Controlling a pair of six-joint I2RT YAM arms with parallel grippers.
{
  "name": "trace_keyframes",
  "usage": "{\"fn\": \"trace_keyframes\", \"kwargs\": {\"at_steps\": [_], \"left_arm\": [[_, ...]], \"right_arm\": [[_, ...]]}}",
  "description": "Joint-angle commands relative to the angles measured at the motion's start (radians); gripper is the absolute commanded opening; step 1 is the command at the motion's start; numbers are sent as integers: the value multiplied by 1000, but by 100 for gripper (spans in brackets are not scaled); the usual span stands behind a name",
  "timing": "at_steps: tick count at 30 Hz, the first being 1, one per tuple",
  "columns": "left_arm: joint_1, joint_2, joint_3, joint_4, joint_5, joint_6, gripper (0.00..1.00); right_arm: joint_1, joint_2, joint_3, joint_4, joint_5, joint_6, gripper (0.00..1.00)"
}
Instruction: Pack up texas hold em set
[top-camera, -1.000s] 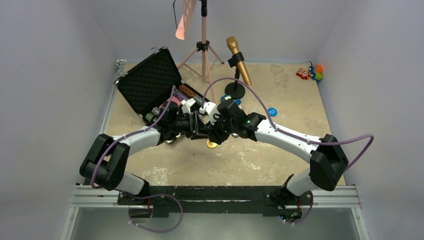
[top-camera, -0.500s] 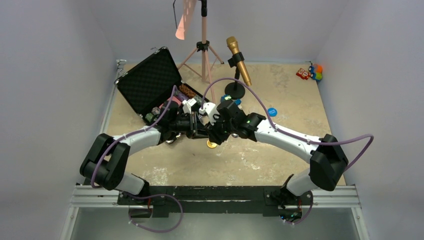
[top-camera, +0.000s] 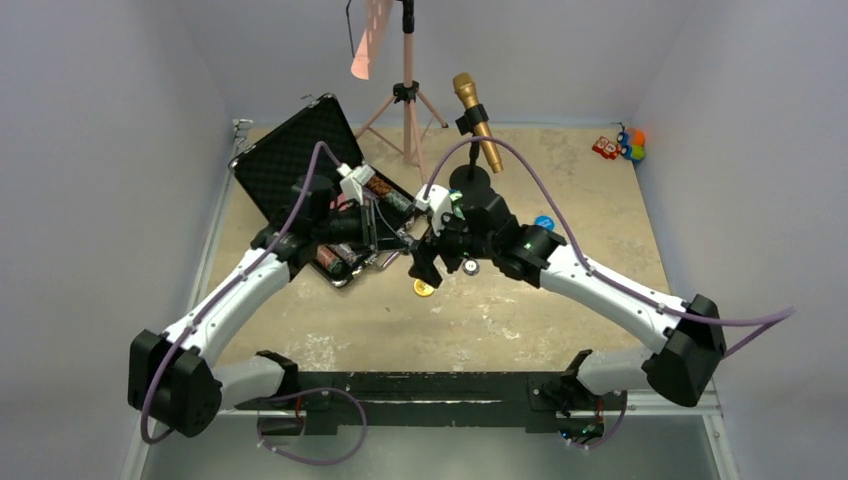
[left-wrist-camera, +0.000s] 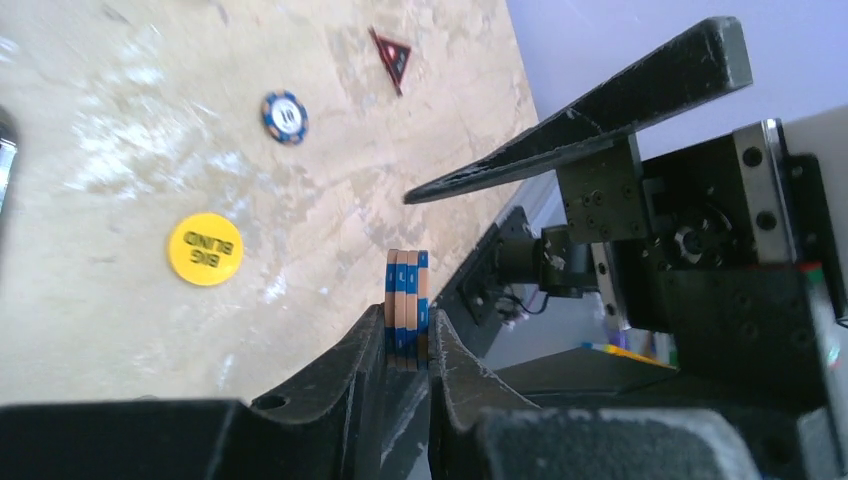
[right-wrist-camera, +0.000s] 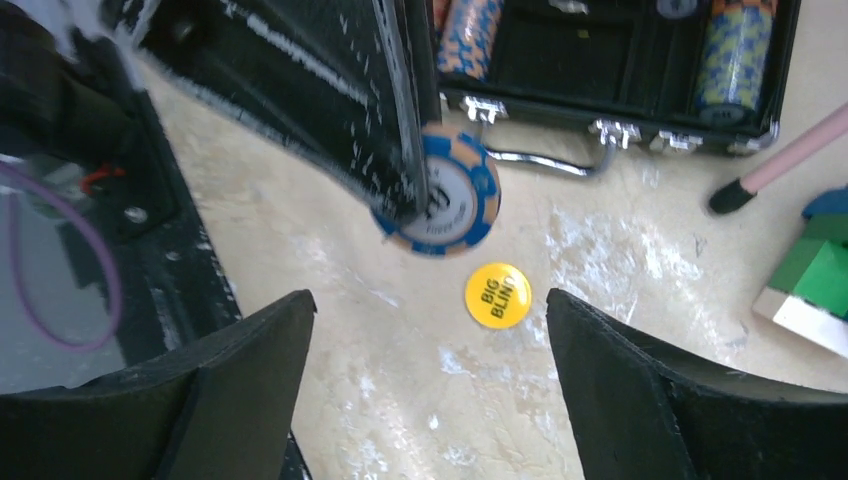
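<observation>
Left gripper (left-wrist-camera: 410, 345) pinches a few chips (left-wrist-camera: 406, 295), right gripper (right-wrist-camera: 425, 325) gapes empty; case (top-camera: 290, 165) part-filled; yellow button (left-wrist-camera: 205, 249), blue button (left-wrist-camera: 285, 116) and triangle (left-wrist-camera: 391, 57) not yet packed.

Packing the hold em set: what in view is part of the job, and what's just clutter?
Job: briefcase, chip stack pinched in the left hand, yellow Big Blind button, blue button, triangular button.
Clutter: gold microphone, pink tripod, green and blue blocks, small toys in the far corner.
</observation>
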Motion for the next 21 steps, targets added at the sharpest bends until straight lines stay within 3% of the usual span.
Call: {"fn": "trace_keyframes", "kwargs": {"at_steps": [1, 5, 9, 14, 21], "left_arm": [[63, -120, 97, -190, -107, 180, 0], [79, -224, 129, -253, -170, 353, 0], [79, -314, 88, -199, -33, 493, 0], [80, -353, 13, -66, 171, 487, 0], [79, -323, 5, -13, 301, 466, 0]], "right_arm": [[-62, -83, 53, 124, -204, 97, 90], [-155, -102, 48, 268, -418, 236, 88], [-183, -89, 32, 386, -531, 307, 84], [-181, -27, 32, 470, -582, 353, 78], [-142, 17, 44, 540, -672, 361, 68]]}}
